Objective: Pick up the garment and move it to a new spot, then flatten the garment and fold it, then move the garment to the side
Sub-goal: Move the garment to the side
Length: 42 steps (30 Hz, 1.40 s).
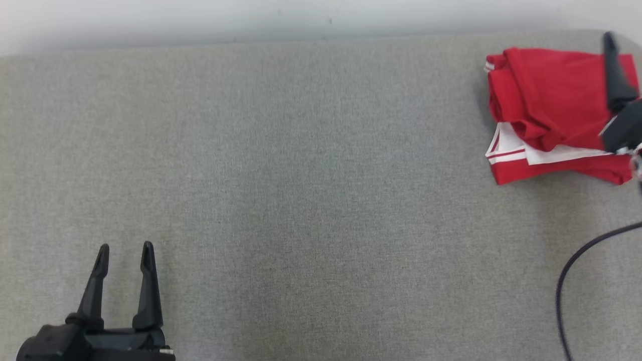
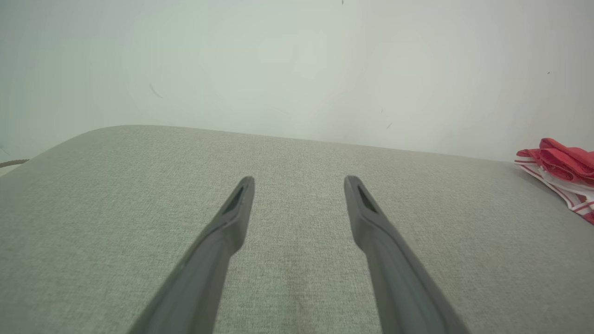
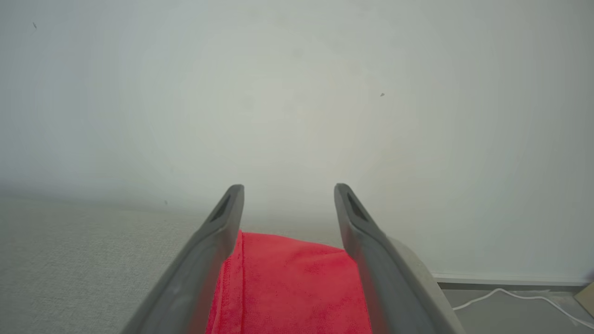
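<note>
Left gripper (image 1: 126, 245) sits nearest, at the lower left above the grey fabric surface (image 1: 301, 175) — fingers spread wide, nothing between them. Further out, a dark cable (image 1: 558, 296) curves along the right edge. Right gripper (image 3: 288, 187) hangs over the folded red garment (image 1: 546, 95) with white trim at the far right corner — fingers likewise parted, clamping no fabric.

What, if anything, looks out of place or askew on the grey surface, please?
Only the red garment, near the far right corner of the grey surface: it is loosely folded, with a white-striped layer poking out under the top fold. Nothing looks spilled or damaged.
</note>
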Motion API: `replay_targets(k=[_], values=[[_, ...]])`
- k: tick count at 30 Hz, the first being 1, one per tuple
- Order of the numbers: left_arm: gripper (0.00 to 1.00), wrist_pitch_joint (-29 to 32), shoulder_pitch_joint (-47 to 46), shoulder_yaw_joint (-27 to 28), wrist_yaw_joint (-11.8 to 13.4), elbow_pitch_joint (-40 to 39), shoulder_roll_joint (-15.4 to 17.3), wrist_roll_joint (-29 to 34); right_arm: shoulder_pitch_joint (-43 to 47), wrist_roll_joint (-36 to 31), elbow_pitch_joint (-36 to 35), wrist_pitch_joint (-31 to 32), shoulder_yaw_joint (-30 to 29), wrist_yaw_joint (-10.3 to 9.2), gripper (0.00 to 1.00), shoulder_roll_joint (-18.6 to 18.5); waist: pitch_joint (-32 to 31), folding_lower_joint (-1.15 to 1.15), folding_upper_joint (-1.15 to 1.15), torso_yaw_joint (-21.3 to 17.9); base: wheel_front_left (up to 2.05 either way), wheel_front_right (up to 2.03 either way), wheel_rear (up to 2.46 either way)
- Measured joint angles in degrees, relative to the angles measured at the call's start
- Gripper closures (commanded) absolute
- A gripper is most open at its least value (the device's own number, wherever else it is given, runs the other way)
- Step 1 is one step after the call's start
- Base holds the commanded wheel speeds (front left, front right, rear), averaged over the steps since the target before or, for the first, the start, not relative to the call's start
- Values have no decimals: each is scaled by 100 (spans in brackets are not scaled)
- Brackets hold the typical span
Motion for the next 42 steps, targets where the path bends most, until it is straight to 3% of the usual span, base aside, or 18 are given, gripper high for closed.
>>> replay_targets(k=[8,13,26,42], values=[[0,0,199,-34,21,96,-3,-34,896,-73,-708,-32,-543,0,0,571,-427,0,0,14,0,0,0],[0,0,268,-86,60,167,-2,-58,1622,-517,-1118,-32,-950,0,0,1139,-693,0,0,47,0,0,0],[0,0,471,-260,146,387,-3,-157,3178,-1160,-2080,-33,-1897,0,0,2109,-1235,0,0,139,0,0,0],[0,0,695,-298,201,441,-4,-196,4974,-2357,-3309,-33,-2382,0,0,2984,-1580,1,0,292,0,0,0]])
